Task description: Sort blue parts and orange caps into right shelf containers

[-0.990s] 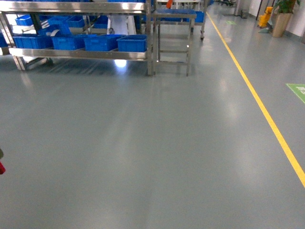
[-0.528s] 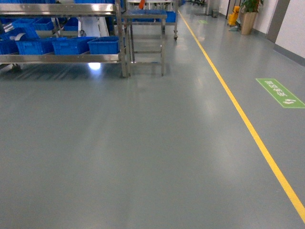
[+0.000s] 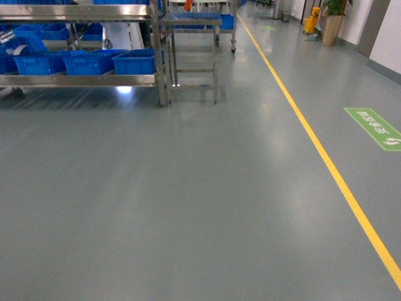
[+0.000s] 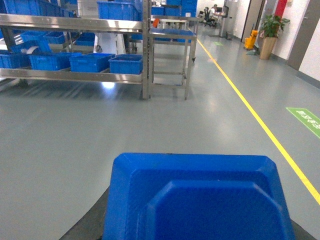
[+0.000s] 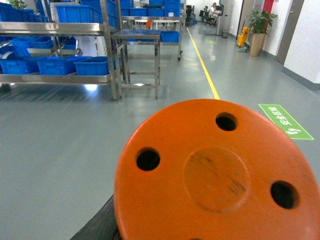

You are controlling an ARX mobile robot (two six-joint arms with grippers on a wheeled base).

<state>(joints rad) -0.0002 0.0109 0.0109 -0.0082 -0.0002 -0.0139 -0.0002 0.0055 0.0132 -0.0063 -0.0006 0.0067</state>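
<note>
Shelf rack: a steel shelving unit [image 3: 81, 79] stands far left on the grey floor [image 3: 188, 200], its low shelf lined with blue crates [image 3: 135, 61] side by side.
Small steel table: just right of the rack stands a framed stand [image 3: 191, 56], with more blue crates behind it.
Floor line: a yellow stripe [image 3: 313, 144] runs from far centre to near right; a green floor sign [image 3: 376, 127] lies right of it.
Far right: a potted plant [image 3: 332, 19] and a yellow item by the wall.
Left gripper: only partly visible; a blue part [image 4: 200, 200], angular and moulded, fills the lower left wrist view, so the grip cannot be told.
Right gripper: only partly visible; an orange cap [image 5: 220, 175], a round disc with dark holes, fills the right wrist view close to the lens; grip cannot be told.
</note>
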